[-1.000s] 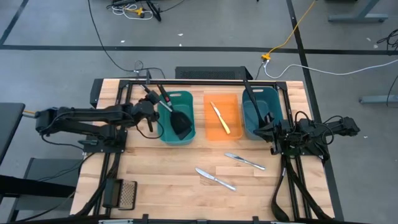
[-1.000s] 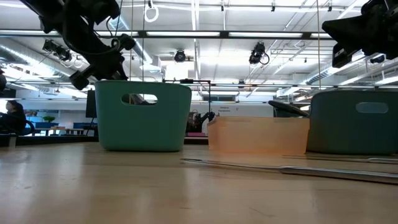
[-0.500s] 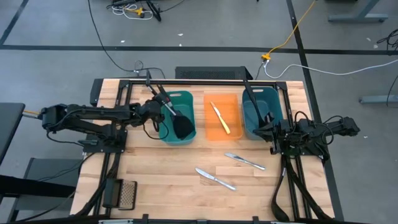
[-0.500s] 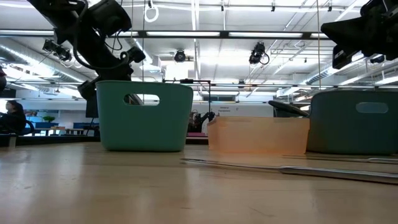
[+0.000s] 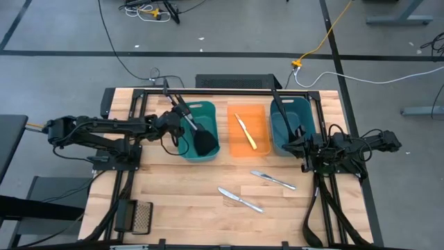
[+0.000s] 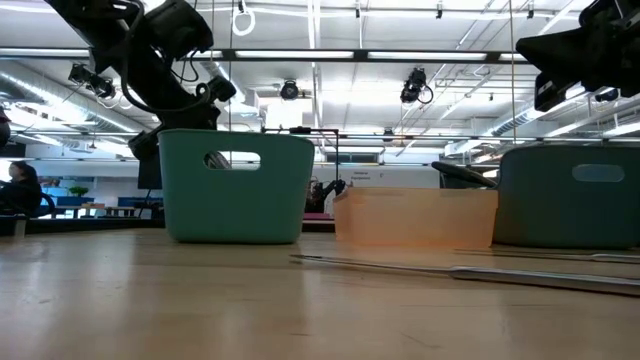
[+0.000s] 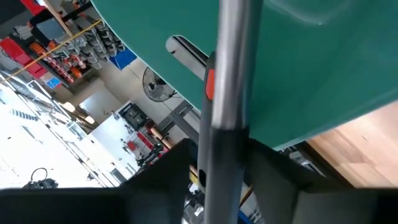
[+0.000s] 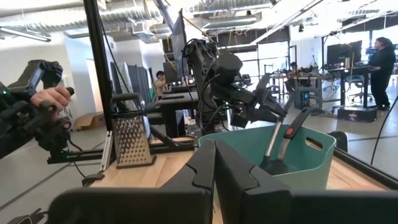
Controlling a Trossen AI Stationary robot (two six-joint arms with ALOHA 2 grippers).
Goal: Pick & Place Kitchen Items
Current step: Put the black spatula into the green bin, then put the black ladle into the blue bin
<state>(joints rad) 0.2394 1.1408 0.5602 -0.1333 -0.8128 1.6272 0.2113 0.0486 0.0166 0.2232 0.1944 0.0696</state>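
Note:
A black slotted spatula [image 5: 202, 142] stands head down in the left teal bin [image 5: 211, 111]. Its silver handle [image 7: 225, 74] slants up over the bin's far left rim. My left gripper [image 5: 179, 118] is at that rim, open, with one finger on each side of the handle [image 7: 221, 155]. A yellow-handled knife [image 5: 245, 130] lies in the orange bin [image 5: 260, 146]. A long black utensil [image 5: 281, 111] leans in the right teal bin [image 5: 304, 104]. Two silver table knives [image 5: 272, 180] [image 5: 240, 199] lie flat on the wood. My right gripper [image 8: 214, 168] is shut and holds nothing, beside the right bin. My left gripper has the spatula's silver handle [image 7: 214, 134] between its two open fingers, which lie across it, reaching from the table's left and slanting down. Whether either finger touches the handle, I cannot tell. The spatula's head stays down in the bin.
A metal grater [image 5: 141, 215] sits at the table's near left corner. The three bins stand in a row along the far half of the table. Bare wood [image 5: 187, 187] lies in front of them around the two knives.
My left gripper has moved toward the left teal bin and slightly down, opening around the spatula's handle. The handle now slants more over the bin's far left rim, and the head has stayed low in the bin.

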